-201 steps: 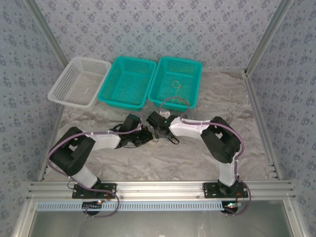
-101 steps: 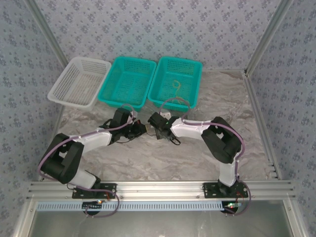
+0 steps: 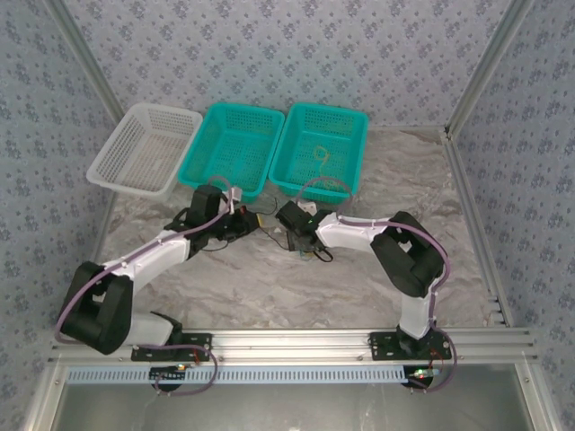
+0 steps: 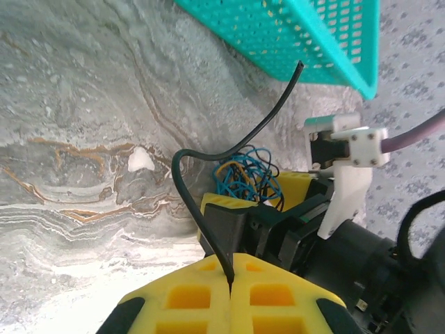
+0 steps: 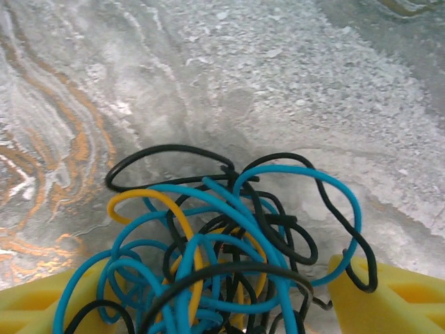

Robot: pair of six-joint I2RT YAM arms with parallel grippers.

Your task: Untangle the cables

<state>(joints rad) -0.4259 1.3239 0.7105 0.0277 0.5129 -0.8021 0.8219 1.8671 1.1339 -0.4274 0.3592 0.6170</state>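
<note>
Our left fingers [image 4: 188, 296] pinch one black cable [image 4: 206, 233] to draw it from the tangle [image 5: 229, 236] between our wide right fingers [image 5: 393, 289]

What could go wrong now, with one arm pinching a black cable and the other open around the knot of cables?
1. The left gripper pinches the black cable at its very tips, so a pull might slip it free.
2. A black loop hooks over one of the right gripper fingers; pulling could tighten the tangle rather than free a strand.
3. The black cable's loose end points at the teal basket and might snag in its holes.
</note>
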